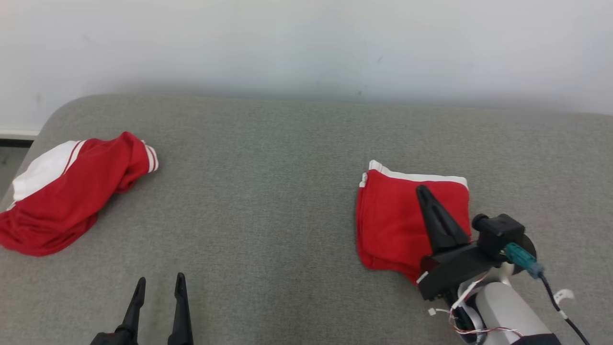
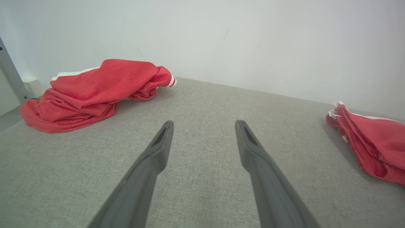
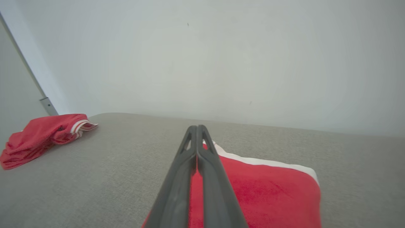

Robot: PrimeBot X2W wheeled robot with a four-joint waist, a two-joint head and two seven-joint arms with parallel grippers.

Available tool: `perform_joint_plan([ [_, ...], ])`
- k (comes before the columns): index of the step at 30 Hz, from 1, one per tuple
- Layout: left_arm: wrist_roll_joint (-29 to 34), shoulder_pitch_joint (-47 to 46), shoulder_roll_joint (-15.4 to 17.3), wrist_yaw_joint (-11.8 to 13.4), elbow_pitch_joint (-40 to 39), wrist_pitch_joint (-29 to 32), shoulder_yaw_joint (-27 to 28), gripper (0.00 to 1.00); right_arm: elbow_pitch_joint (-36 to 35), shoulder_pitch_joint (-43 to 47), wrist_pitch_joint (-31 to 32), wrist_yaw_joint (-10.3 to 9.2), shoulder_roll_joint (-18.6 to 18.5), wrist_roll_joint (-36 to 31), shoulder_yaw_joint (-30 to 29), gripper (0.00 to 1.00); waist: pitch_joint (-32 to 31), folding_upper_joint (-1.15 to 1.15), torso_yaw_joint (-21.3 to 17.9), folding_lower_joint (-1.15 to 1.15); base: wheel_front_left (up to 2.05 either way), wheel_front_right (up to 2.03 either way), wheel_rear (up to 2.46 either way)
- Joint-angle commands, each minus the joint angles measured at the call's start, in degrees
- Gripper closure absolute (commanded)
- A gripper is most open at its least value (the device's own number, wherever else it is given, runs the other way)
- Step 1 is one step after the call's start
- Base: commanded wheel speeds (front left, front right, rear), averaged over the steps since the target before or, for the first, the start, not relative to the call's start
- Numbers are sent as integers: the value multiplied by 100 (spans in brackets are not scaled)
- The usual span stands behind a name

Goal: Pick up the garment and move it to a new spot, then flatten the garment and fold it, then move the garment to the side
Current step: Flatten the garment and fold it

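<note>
While its jaws stood pressed together on nothing, right gripper [image 1: 422, 190] lay over folded garment [image 1: 388, 225], probably parking it at the right side. Left gripper [image 1: 160, 279]: agape above grey woven cushion [image 1: 268, 191]. Folded garment: red knit, white-edged, squarish. Crumpled garment [image 1: 62, 201]: far left.

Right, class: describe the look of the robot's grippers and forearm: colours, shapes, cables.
The left gripper and right gripper each have two long, tapering black fingers. Behind the right one: a black bracket, a teal connector with a black cable, thin red and white wires, a pale forearm.
</note>
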Motion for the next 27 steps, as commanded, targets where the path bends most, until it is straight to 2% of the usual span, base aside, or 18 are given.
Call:
perform_joint_plan([
  [1, 32, 40, -3, 19, -29, -15, 26, 0, -39, 119, -13, -14, -26, -40, -44, 100, -62, 0, -122, 0, 0, 0, 0],
  [9, 212, 250, -2, -8, -144, -16, 275, 0, -631, 598, -12, -14, -38, -297, -891, 100, -164, 0, -585, 0, 0, 0, 0],
  [15, 254, 381, -4, -64, -150, -16, 430, 0, -1167, 1221, -13, -14, -69, -453, -1221, 100, -252, 0, -776, 0, 0, 0, 0],
  [19, 326, 407, -3, -71, -199, -16, 461, 0, -1430, 1702, -13, -14, 50, -481, -1473, 100, -302, 0, -839, 0, 0, 0, 0],
  [21, 351, 456, -2, -52, -219, -16, 479, 0, -1494, 1822, -14, -14, 103, -494, -1466, 61, -316, 0, -883, 0, 0, 0, 0],
  [22, 363, 479, -3, -52, -217, -16, 486, 0, -1479, 1895, -14, -14, 123, -499, -1445, 11, -322, 0, -894, 0, 0, 0, 0],
  [23, 400, 498, -3, -62, -200, -16, 485, 0, -1491, 1952, -14, -14, 163, -507, -1445, 0, -329, 0, -903, 0, 0, 0, 0],
  [27, 589, 502, -4, -95, -204, -16, 451, 0, -1548, 2129, -14, -14, 362, -539, -1536, 0, -369, 0, -910, 0, 0, 0, 0],
])
